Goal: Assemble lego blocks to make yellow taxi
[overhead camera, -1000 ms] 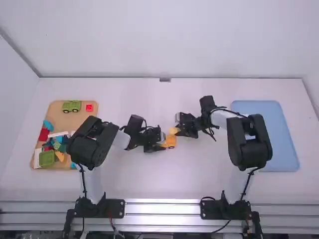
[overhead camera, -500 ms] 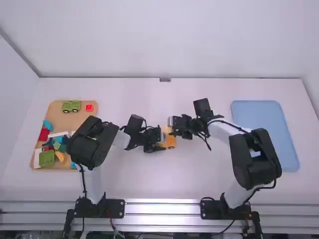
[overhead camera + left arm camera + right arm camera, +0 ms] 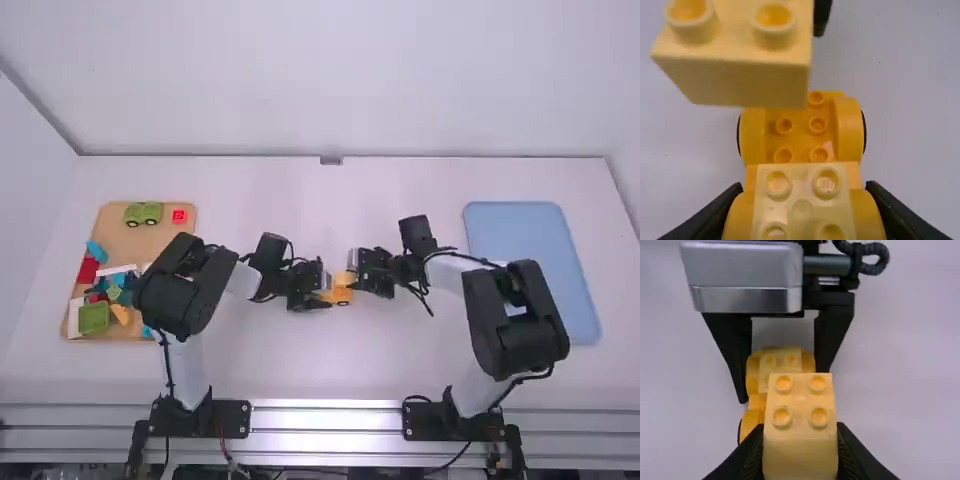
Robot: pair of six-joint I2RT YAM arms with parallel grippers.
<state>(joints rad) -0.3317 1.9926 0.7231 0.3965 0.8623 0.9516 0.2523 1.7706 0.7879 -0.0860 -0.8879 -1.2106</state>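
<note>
When consulting the high view, locate the yellow plastic wheeled chassis [image 3: 342, 296] just below and right of the frame's centre, against the white worktop [image 3: 300, 365]. Note the left pincer [image 3: 322, 284] at its left side and the right pincer [image 3: 355, 270] at its upper right.

In the left wrist view, observe the left pincer [image 3: 804, 192] closed on the rounded end of the chassis, with one black finger to each side. Note the pale yellow four-studded plastic block [image 3: 802, 210] seated on that end, between the fingers. Farther up, note bare studs between two raised side walls, with black wheel edges outside.

In the right wrist view, observe the right pincer [image 3: 800, 429] closed on a separate pale yellow plastic brick [image 3: 800, 452], studs toward the camera, overlapping part of the chassis in the view.

At the left of the high view, find a light brown tray [image 3: 112, 232] bearing a green toy vehicle [image 3: 143, 213], a red square block [image 3: 179, 216] and mixed coloured pieces. At the right, find a flat blue tray [image 3: 525, 245].
</note>
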